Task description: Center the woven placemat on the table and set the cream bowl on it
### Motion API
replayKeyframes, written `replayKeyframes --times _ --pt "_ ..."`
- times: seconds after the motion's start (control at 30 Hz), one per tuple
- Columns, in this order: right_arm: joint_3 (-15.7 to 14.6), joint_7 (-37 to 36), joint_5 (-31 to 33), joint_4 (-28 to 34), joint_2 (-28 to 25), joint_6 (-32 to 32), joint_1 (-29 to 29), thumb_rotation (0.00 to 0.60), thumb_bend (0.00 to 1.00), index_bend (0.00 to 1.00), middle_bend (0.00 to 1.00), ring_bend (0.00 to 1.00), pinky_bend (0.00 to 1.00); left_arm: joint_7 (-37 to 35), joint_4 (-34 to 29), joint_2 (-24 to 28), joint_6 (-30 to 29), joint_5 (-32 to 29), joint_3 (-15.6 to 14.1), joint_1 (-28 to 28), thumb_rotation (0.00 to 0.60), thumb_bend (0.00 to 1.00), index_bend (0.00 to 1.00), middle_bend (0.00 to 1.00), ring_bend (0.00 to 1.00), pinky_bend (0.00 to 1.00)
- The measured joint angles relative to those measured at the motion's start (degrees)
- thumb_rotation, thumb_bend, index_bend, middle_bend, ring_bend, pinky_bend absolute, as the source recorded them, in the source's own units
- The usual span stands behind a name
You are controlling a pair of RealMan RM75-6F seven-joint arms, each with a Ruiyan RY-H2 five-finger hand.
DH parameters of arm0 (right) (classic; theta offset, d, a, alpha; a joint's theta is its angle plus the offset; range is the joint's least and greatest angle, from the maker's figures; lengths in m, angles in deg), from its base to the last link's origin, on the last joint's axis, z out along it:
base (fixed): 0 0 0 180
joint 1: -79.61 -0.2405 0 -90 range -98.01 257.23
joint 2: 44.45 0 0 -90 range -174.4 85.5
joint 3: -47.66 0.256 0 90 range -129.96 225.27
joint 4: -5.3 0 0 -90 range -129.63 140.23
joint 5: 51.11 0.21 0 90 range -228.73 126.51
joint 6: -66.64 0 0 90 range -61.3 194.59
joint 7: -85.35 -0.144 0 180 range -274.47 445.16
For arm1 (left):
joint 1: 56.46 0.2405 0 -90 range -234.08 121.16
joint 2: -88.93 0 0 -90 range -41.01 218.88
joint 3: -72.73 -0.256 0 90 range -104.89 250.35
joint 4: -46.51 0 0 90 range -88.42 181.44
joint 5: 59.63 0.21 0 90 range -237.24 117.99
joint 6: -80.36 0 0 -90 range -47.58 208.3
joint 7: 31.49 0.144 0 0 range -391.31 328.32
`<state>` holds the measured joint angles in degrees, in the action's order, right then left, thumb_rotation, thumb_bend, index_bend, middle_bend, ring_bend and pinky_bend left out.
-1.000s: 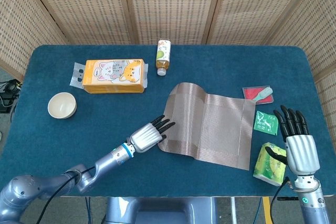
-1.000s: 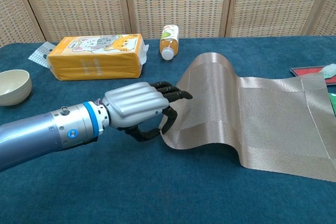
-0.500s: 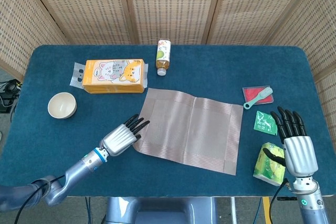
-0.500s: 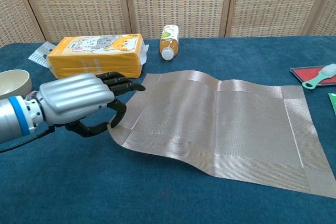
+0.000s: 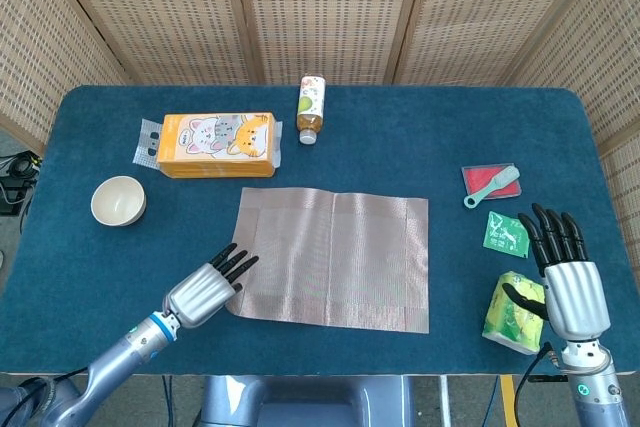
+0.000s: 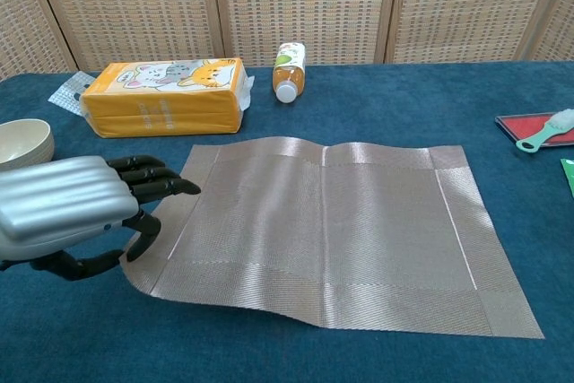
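Note:
The woven placemat (image 5: 335,257) (image 6: 332,230) lies nearly flat in the middle of the blue table (image 5: 400,137). Its near-left corner is slightly lifted. My left hand (image 5: 205,292) (image 6: 72,213) pinches that corner, thumb beneath and fingers above. The cream bowl (image 5: 118,200) (image 6: 22,143) stands upright at the table's left side, apart from the mat and the hand. At the near right, my right hand (image 5: 570,282) hovers with its fingers straight and apart, holding nothing; only the head view shows it.
An orange cat-print box (image 5: 217,144) and a lying bottle (image 5: 311,107) sit behind the mat. On the right are a red tray with a mint brush (image 5: 490,180), a green sachet (image 5: 505,234) and a green packet (image 5: 515,312) by my right hand.
My left hand has dragged the placemat leftward and toward the near edge. The mat went from humped to nearly flat. The right hand has stayed put.

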<state>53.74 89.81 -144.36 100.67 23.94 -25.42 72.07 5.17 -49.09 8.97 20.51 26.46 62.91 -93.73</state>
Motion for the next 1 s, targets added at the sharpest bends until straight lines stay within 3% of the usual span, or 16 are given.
replayKeyframes --times 0.37,0.9,0.97,1.0 --pt "0.0 -0.29 -0.62 0.47 -0.36 -0.68 0.3 0.6 0.0 0.0 0.0 0.0 0.0 11.74 -8.71 4.46 1.14 -3.09 -3.29 3.4 0.6 0.56 0.79 0.0 0.0 0.0" --pt "-0.1 -0.26 -1.48 0.8 -0.71 -1.51 0.75 0.6 0.0 0.0 0.0 0.0 0.0 18.28 -12.02 6.68 1.75 -6.37 -3.94 5.64 0.6 0.56 0.79 0.0 0.0 0.0" --pt "-0.15 -0.18 -1.56 0.81 -0.67 -1.49 0.78 0.6 0.0 0.0 0.0 0.0 0.0 18.3 -12.04 7.01 2.04 -6.37 -3.94 5.64 0.6 0.51 0.73 0.0 0.0 0.0" --pt "-0.16 -0.14 -1.58 0.8 -0.66 -1.48 0.78 0.6 0.0 0.0 0.0 0.0 0.0 18.28 -12.08 7.12 2.15 -6.4 -3.96 5.65 0.6 0.43 0.66 0.0 0.0 0.0"
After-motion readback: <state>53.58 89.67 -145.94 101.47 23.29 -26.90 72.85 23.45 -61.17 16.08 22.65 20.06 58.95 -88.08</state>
